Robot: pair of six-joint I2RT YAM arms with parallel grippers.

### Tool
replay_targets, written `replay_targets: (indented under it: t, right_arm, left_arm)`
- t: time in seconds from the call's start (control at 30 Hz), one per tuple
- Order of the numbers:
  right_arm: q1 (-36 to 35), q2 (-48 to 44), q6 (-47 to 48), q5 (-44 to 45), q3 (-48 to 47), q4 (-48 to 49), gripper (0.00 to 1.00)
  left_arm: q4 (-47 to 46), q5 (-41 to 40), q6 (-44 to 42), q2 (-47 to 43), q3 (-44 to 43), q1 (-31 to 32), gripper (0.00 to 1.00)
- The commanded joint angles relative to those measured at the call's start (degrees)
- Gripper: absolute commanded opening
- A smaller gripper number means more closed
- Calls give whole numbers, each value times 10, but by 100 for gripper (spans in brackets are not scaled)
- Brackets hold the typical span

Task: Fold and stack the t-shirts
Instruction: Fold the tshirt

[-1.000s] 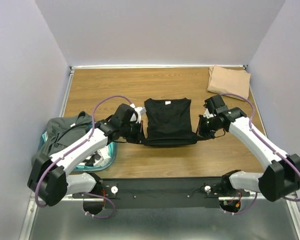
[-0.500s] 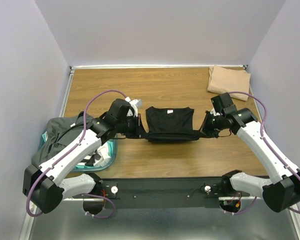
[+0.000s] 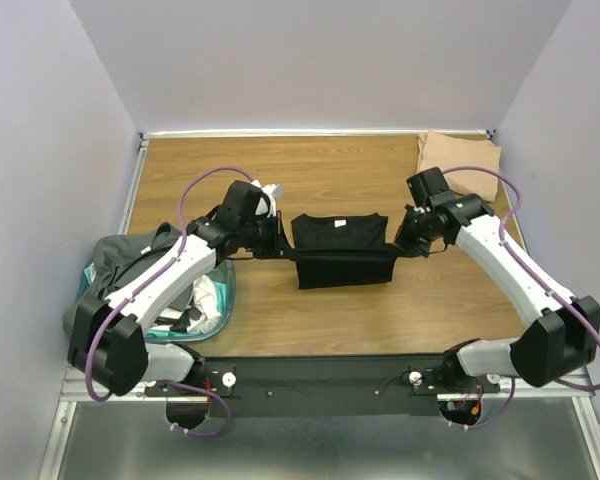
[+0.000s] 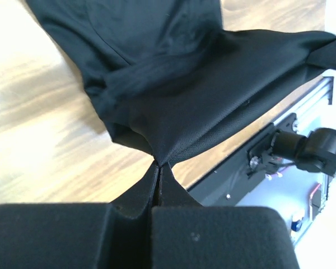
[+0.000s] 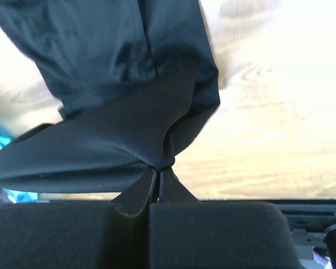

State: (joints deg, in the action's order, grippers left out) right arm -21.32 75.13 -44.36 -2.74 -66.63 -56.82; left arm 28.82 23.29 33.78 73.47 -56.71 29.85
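Black t-shirt sat mid-tabletop, its near edge raised & stretched taut btwn my left gripper and right gripper. Each was pinched tight on a corner w/ only a sliver of cloth. Risk: such a thin pinch could slip if I pulled wider, dropping the fold crooked; uneven heights would skew the edge. Fabric looked soft, matte, fine-knit, puckering at each pinch. Tan t-shirt lay folded far right; grey t-shirt draped over the teal tub.
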Motion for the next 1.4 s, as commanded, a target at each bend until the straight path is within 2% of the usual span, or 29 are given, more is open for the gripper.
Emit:
replay_targets:
  t: [0.0, 0.33, 0.67, 1.07, 1.1, 1.13, 1.17, 1.23, 1.27, 1.3, 1.37]
  right_arm:
    - [1, 39, 12, 85, -39, 8, 0]
    - [11, 153, 48, 123, -100, 36, 0]
    - [48, 283, 96, 125, -217, 50, 0]
    - [70, 440, 129, 100, -339, 60, 1]
    - [75, 449, 131, 95, -350, 60, 1]
    - [78, 457, 131, 91, -360, 61, 8]
    - [86, 477, 132, 78, -393, 62, 15]
    - [94, 495, 132, 65, -432, 62, 36]
    - [97, 501, 134, 53, -469, 61, 62]
    - [105, 512, 135, 49, -488, 61, 69]
    - [114, 513, 139, 45, -519, 62, 80]
  left_arm:
    - [-7, 18, -46, 36, -24, -17, 0]
    - [-16, 40, -103, 139, -68, -77, 0]
    - [8, 75, -166, 298, -197, -107, 0]
    - [12, 96, -180, 409, -302, -136, 0]
    - [10, 98, -179, 430, -314, -139, 9]
    - [6, 98, -178, 441, -329, -140, 16]
    - [7, 101, -174, 467, -372, -144, 29]
    - [4, 102, -166, 494, -424, -148, 39]
    - [4, 99, -150, 517, -475, -152, 50]
    - [6, 99, -142, 526, -499, -157, 55]
    - [4, 95, -129, 535, -540, -160, 57]
